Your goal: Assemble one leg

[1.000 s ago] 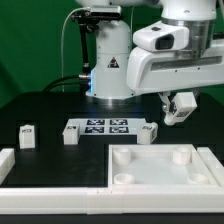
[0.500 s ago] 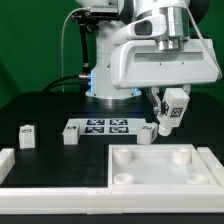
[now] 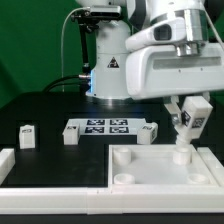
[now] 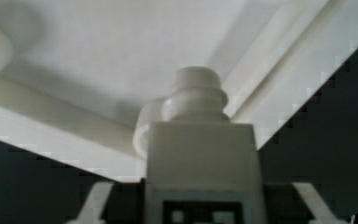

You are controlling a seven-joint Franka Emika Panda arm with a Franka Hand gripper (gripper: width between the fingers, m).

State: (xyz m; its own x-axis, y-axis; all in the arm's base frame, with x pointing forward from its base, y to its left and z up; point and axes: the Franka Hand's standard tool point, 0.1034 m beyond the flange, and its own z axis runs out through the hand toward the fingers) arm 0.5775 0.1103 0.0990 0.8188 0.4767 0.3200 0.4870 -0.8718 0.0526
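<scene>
Leg spares loose at the exterior view's left; marker board; tray-like piece; far right, leg clamped between gripper fingers, tip down at a corner recess. Probably light, rigid, slick; hold by flat sides.

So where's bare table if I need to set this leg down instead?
Free: black table bordered by the far-left leg, the marker board and the tray piece's left wall. Crowded: a second leg and third leg flank the board, and the gripper holds the task leg at the tray's far recess.
</scene>
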